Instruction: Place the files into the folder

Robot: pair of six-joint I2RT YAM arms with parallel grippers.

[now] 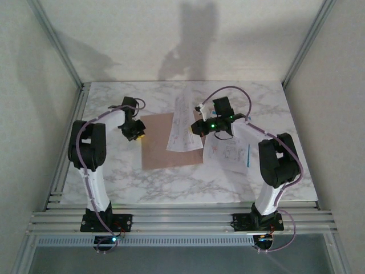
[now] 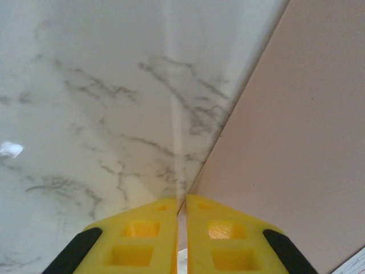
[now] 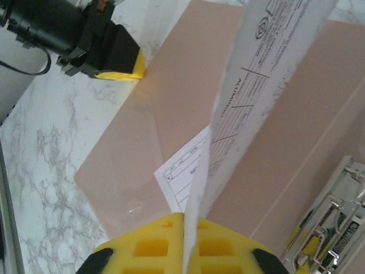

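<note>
**Printed sheet being pinched above the card folder**

A thin, flat, pinkish-tan card folder (image 1: 162, 149) is being seen lying flat on the white marble tabletop (image 1: 142, 185). The yellow-fingered left pincer (image 1: 136, 133) is being held low at the folder's left edge. Its jaws are being pressed almost together, with a hairline gap between them. Whether the card edge is being nipped there cannot be told.

A white paper sheet printed with black text and ruled boxes (image 3: 274, 57) is being pinched edge-on by the yellow-fingered right pincer (image 3: 185, 231). It is being held tilted above the folder's right part, with its far end reaching past the folder's far edge. A printed white corner (image 3: 182, 171) is being seen against the folder's face beneath it; whether it belongs to the same sheet cannot be told.

A second white printed sheet edged with a bright blue strip (image 1: 231, 154) is being seen lying flat just right of the folder, partly under the right arm.
</note>
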